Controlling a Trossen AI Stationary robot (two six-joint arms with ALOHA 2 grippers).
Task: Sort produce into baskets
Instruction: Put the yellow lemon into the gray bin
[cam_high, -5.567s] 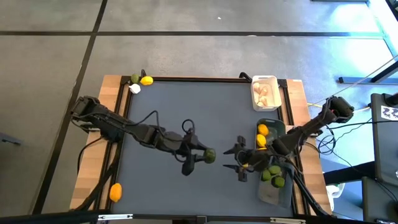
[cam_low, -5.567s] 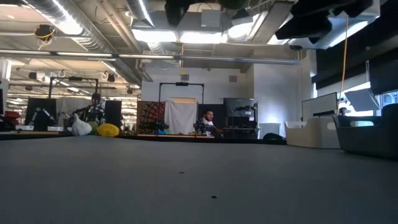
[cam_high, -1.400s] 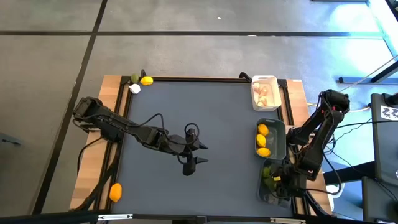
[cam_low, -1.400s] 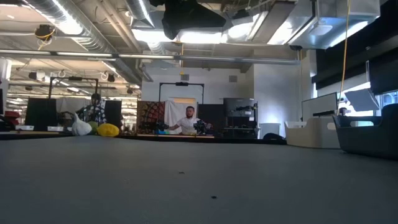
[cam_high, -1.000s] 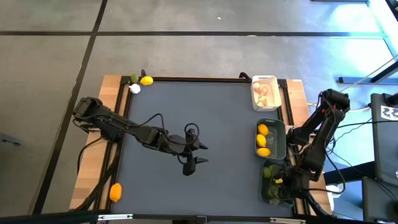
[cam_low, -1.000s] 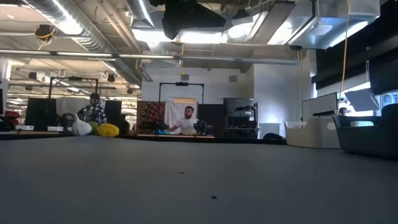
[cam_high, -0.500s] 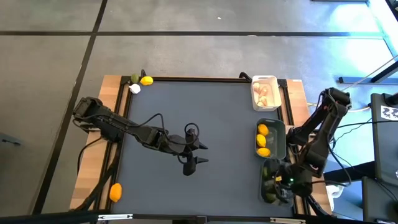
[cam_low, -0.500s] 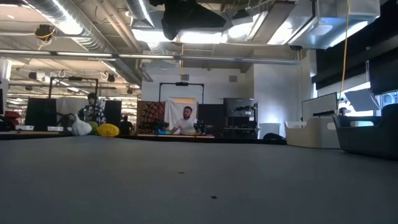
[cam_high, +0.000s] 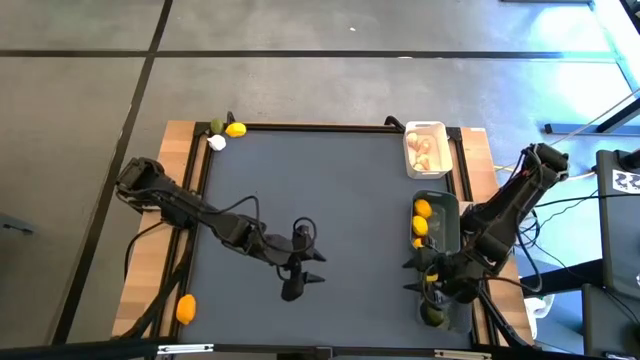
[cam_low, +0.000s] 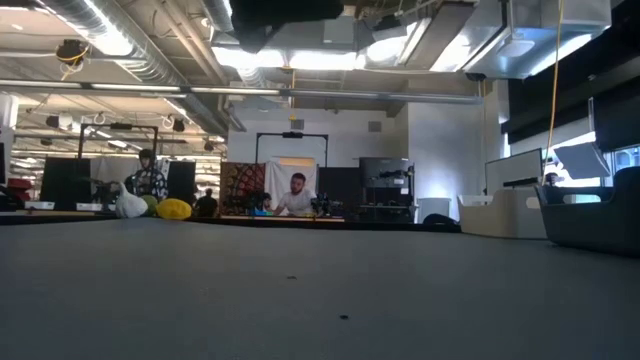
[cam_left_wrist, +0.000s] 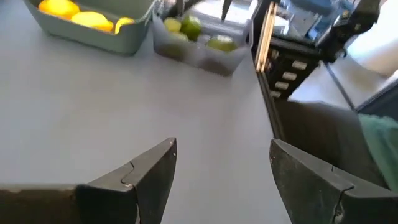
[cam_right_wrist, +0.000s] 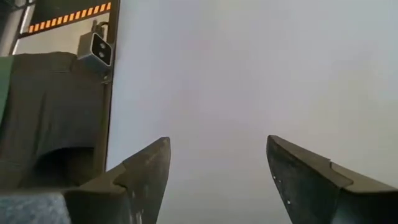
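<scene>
My left gripper (cam_high: 312, 270) (cam_left_wrist: 221, 155) hangs open over the middle of the grey mat, nothing between its fingers. My right gripper (cam_high: 408, 277) (cam_right_wrist: 217, 155) is open and empty too, just left of the translucent basket (cam_high: 437, 305) (cam_left_wrist: 199, 50), which holds limes (cam_left_wrist: 189, 26). Beyond that basket stands the dark grey-green basket (cam_high: 446, 225) (cam_left_wrist: 127, 37) with lemons (cam_high: 422, 209). The white basket (cam_high: 425, 130) at the far right holds garlic bulbs (cam_high: 424, 150). A lime (cam_high: 216, 126), a lemon (cam_high: 236, 129) and a garlic bulb (cam_high: 217, 142) lie at the far left corner.
Another lemon (cam_high: 186, 308) lies on the wooden border near the table's near left corner. The three baskets stand in a row along the right edge. The dark mat (cam_high: 340, 190) between the arms is bare. People sit in the room behind the table (cam_low: 295, 195).
My right gripper has gone over the translucent basket and swung back toward the table's left, onto the mat, while its wrist rolled. My left gripper has gone toward the table's near edge. Both have stayed open.
</scene>
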